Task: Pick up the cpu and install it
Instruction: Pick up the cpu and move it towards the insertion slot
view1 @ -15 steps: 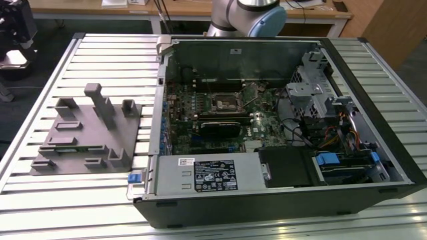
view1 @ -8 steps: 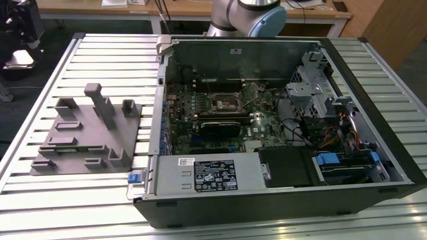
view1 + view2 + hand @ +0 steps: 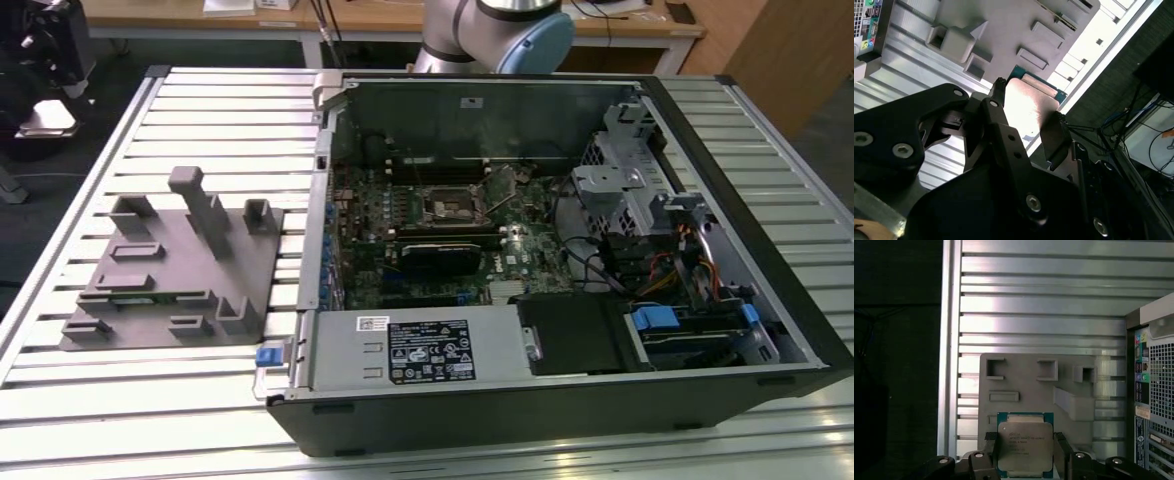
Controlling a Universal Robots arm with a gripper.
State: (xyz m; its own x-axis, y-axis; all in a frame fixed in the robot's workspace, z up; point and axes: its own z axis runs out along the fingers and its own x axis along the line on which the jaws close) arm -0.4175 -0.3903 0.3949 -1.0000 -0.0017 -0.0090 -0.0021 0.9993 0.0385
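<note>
Your end effector [image 3: 1025, 440] was clamped on the cpu [image 3: 1025, 450] by two opposite edges, holding it above the grey fixture tray [image 3: 1074, 365] on the slatted counter [image 3: 1044, 300], left of the computer case [image 3: 561, 250] in the exterior view. With so thin a grip, the chip could likely tilt or slip.

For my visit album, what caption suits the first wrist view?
Jaws hold the cpu above a grey fixture on the slatted table.

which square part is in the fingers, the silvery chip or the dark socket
The thin silvery-white square cpu, gripped between the black fingers; the dark metal-framed square socket sits on the green motherboard inside the computer case.
</note>
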